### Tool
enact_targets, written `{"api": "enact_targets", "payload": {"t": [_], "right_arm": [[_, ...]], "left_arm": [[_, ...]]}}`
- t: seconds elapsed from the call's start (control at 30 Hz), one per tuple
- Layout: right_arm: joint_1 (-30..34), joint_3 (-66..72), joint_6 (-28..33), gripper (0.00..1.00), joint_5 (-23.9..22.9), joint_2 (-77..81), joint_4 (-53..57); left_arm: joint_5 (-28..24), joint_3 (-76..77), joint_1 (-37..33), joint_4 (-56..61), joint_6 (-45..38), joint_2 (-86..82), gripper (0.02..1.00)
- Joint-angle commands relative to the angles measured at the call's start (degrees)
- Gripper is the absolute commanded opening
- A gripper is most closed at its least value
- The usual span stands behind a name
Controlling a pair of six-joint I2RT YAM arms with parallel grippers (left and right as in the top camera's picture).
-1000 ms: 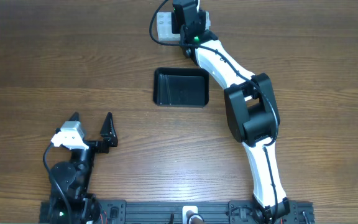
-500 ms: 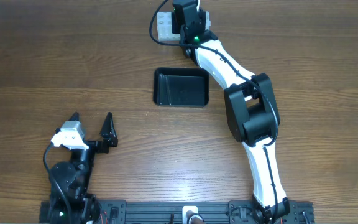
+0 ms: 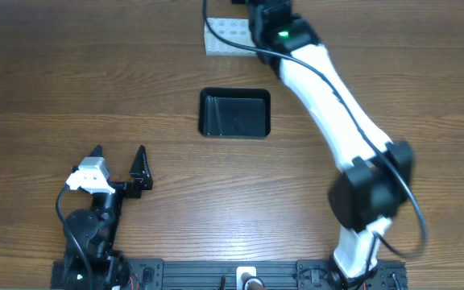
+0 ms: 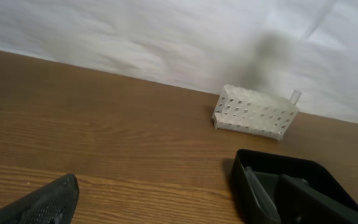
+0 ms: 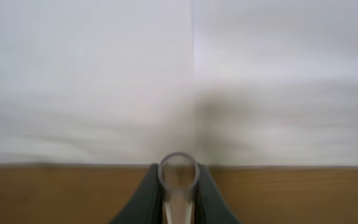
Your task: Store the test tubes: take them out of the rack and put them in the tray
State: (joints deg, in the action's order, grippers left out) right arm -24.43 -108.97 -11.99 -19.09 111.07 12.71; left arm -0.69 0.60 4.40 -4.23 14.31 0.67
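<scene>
Holding one tube (image 4: 294, 96), the rack (image 4: 253, 113) (white) stands near the tray (image 3: 202, 113).

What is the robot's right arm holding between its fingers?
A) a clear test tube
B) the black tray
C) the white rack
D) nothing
A: the right wrist view shows a clear test tube pinched between that arm's two dark fingers.

test tube (image 5: 178, 174): clear, was clamped in right hand (image 5: 178, 198) | rack (image 3: 225, 36): white, perforated, was stood beyond tray (image 3: 234, 113) | tray: black, rectangular
</scene>
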Motion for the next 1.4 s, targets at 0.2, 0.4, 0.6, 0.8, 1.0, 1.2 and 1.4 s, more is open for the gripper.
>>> {"api": "enact_targets", "payload": {"t": [0.2, 0.4, 0.6, 0.8, 1.0, 1.2, 1.4], "right_arm": [[-2.56, -0.39, -9.38, 0.042, 10.58, -8.68, 38.1], [-2.67, 9.22, -10.54, 0.053, 23.47, -2.47, 37.99], [-2.67, 14.47, -12.9, 0.06, 23.78, 2.38, 32.96], [-2.67, 14.64, -12.9, 0.066, 23.8, 6.73, 30.77], [-2.67, 14.64, -13.64, 0.073, 23.76, 8.61, 30.21], [-2.67, 14.64, -14.36, 0.088, 23.78, 10.62, 28.28], [-2.67, 14.64, -14.78, 0.117, 23.74, 11.69, 26.82]], "left_arm": [[-0.57, -0.26, -0.35, -0.13, -0.61, -0.28, 1.0], [-0.57, -0.26, -0.35, -0.13, -0.61, -0.28, 0.998], [-0.57, -0.26, -0.35, -0.13, -0.61, -0.28, 1.0], [-0.57, -0.26, -0.35, -0.15, -0.61, -0.28, 0.998], [-0.57, -0.26, -0.35, -0.13, -0.61, -0.28, 1.0], [-0.57, -0.26, -0.35, -0.13, -0.61, -0.28, 1.0], [-0.57, -0.26, -0.35, -0.13, -0.61, -0.28, 0.998]]}}
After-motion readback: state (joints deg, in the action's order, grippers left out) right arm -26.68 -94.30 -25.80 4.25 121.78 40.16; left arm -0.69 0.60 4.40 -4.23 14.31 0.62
